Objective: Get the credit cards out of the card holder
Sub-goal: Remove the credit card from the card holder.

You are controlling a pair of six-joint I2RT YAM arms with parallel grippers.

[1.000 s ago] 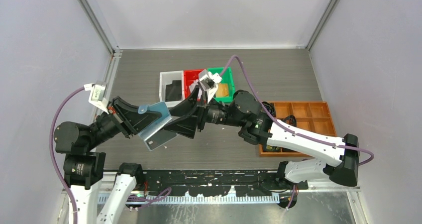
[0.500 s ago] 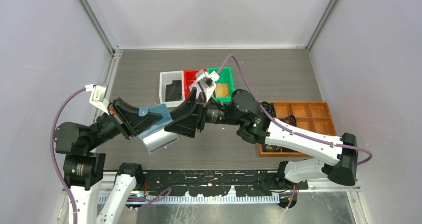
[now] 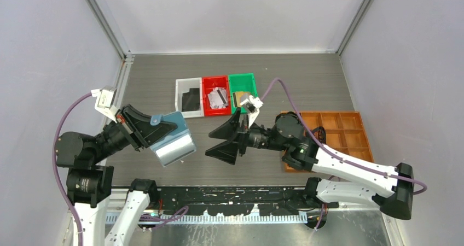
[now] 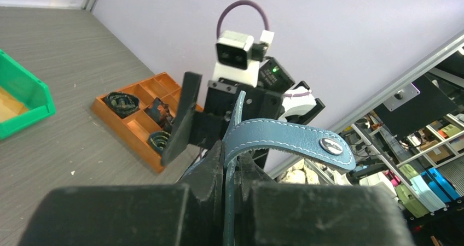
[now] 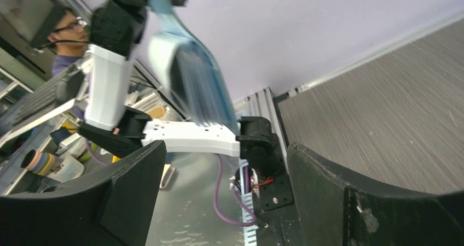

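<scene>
Left gripper (image 3: 156,128): fingers clamped tight on the card holder (image 3: 175,139), which hangs open just past the fingertips, slots toward the other arm. Right gripper (image 3: 219,142): jaws wide, nothing between them, aimed at the holder, clearly apart from it. Credit cards (image 3: 218,97) lie in bins (image 3: 214,78) well behind these fingers. Another card in the slots: cannot tell. Best approach is square to the slot mouth, pinching the card edge only.

Right wrist view: card holder (image 5: 189,74) blurred, slots unreadable. Left wrist view: left tool (image 4: 228,169) hides all but its strap. Green bin (image 3: 244,83) contents partly hidden.
</scene>
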